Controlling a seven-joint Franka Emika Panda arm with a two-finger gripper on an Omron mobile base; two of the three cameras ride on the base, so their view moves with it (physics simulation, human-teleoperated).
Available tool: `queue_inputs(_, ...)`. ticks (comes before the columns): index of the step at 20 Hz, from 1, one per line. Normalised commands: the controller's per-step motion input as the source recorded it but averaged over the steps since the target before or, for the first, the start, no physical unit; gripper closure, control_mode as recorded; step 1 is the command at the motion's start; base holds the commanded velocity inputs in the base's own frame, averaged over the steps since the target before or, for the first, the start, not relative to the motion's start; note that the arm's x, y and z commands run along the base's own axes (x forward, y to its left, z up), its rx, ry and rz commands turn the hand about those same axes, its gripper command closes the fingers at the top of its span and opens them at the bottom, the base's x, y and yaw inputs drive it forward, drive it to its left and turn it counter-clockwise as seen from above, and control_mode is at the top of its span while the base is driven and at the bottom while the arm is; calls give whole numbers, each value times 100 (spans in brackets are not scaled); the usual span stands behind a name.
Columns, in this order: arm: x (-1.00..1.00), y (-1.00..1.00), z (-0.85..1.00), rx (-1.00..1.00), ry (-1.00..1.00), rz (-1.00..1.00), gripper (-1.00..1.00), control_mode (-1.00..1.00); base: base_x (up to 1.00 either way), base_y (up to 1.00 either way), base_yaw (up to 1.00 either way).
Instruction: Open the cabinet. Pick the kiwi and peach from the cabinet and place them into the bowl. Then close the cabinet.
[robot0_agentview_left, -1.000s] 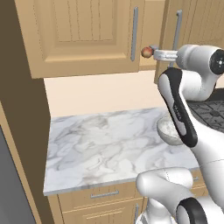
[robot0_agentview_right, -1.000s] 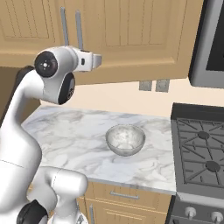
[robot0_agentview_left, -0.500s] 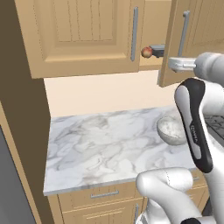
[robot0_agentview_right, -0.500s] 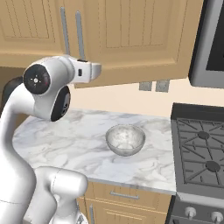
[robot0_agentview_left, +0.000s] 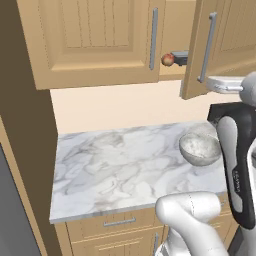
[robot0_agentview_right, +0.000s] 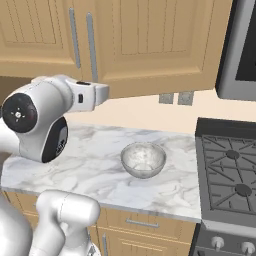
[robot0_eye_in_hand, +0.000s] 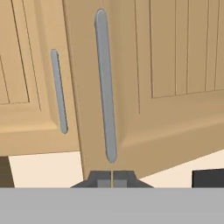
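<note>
From the left base view, the cabinet (robot0_agentview_left: 100, 45) is light wood with two raised-panel doors, each carrying one long vertical silver bar handle. Its left door is flush shut; its right door (robot0_agentview_left: 222, 42) stands swung outward, leaving a gap between the two. In that gap, on the cabinet's bottom shelf, sits one peach (robot0_agentview_left: 167, 60), small, round and reddish with a paler patch. Just right of the peach lies a flat dark grey block (robot0_agentview_left: 180, 57), partly hidden by the open door. Below the cabinet, on the marble counter (robot0_agentview_left: 115, 165), stands one bowl (robot0_agentview_left: 200, 148), wide, shallow, grey and speckled, under the open door.

From the right base view, the same two cabinet doors show side by side with their handles near each other. The single bowl rests on the counter below the cabinet's right door, to the left of the stove (robot0_agentview_right: 230, 170).

In the hand view, the right door's handle (robot0_eye_in_hand: 106, 87) rises straight above the gripper (robot0_eye_in_hand: 113, 178), the left door's handle (robot0_eye_in_hand: 59, 92) further off. The two dark fingertips (robot0_eye_in_hand: 103, 178) are pressed together with nothing between them, just below the handle's lower end; whether they touch the door is hard to judge.
</note>
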Motion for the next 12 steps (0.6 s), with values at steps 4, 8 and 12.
queue_inputs(4, -40, 8, 0, 0, -1, 0, 100, -100, 0, 0, 0)
queue_inputs(8, -8, 39, 0, 0, 0, -7, 100, -100, 0, 0, 0)
queue_inputs(12, 0, 57, 0, -3, 0, -13, 100, -100, 0, 0, 0)
